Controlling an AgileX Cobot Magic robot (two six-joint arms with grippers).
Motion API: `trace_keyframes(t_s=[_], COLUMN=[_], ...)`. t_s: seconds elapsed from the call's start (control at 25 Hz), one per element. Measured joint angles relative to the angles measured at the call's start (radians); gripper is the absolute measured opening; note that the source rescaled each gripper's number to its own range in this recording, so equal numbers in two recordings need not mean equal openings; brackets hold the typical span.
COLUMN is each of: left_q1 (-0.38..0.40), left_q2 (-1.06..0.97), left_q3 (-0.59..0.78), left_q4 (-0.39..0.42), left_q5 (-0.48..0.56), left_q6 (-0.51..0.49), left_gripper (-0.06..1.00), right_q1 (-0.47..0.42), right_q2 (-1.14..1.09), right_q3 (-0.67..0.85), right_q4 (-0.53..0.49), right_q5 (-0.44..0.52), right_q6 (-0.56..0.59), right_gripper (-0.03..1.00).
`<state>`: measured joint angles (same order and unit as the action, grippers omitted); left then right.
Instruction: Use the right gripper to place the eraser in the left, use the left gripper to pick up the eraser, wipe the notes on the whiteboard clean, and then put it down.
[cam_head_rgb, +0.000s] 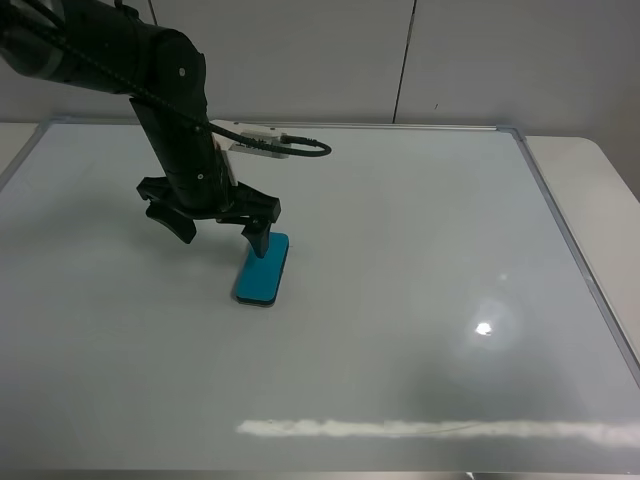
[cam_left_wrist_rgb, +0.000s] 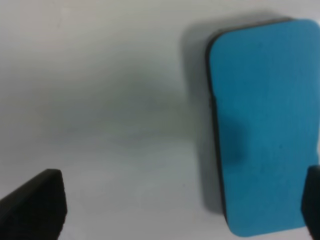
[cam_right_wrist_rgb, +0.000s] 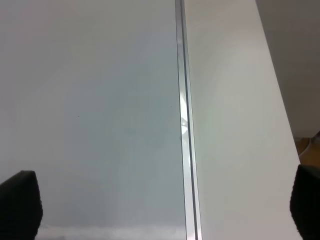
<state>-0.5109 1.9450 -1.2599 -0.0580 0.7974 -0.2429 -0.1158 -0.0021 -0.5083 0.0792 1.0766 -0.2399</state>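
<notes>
Hanging over the left part of the whiteboard (cam_head_rgb: 400, 330), the left gripper (cam_head_rgb: 215, 228) has its two fingers spread wide apart and holds nothing. Just beside its right finger lies the eraser (cam_head_rgb: 263, 269), a teal-blue rounded block with a thin dark base, flat on the board. Over the board's silver frame (cam_right_wrist_rgb: 186, 150), the right gripper (cam_right_wrist_rgb: 160, 210) is also spread apart, empty.

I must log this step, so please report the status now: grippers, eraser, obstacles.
Left gripper open, over eraser. Eraser flat on whiteboard, no red notes visible. Right gripper open at board edge. Nothing in the way.
</notes>
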Motion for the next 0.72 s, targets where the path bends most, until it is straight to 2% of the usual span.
trace_keyframes(t_s=[0.24,0.44,0.52,0.72], left_q1=[0.0,0.005,0.031,0.179], left_q2=[-0.054,-0.248,-0.338,-0.575], left_q3=[0.002,0.046,0.085,0.198], left_q4=[0.0,0.006,-0.003,-0.011], left_q5=[0.005,0.033,0.035,0.056], left_q6=[0.007,0.031,0.034,0.059], left_gripper=[0.88,0.88,0.88,0.88], right_q1=[0.0,0.0,0.0,0.0], right_q2=[0.0,0.0,0.0,0.0], right_q3=[0.0,0.0,0.0,0.0], right_q4=[0.0,0.0,0.0,0.0], right_q5=[0.0,0.0,0.0,0.0], right_q6=[0.0,0.0,0.0,0.0], right_gripper=[1.0,1.0,1.0,1.0])
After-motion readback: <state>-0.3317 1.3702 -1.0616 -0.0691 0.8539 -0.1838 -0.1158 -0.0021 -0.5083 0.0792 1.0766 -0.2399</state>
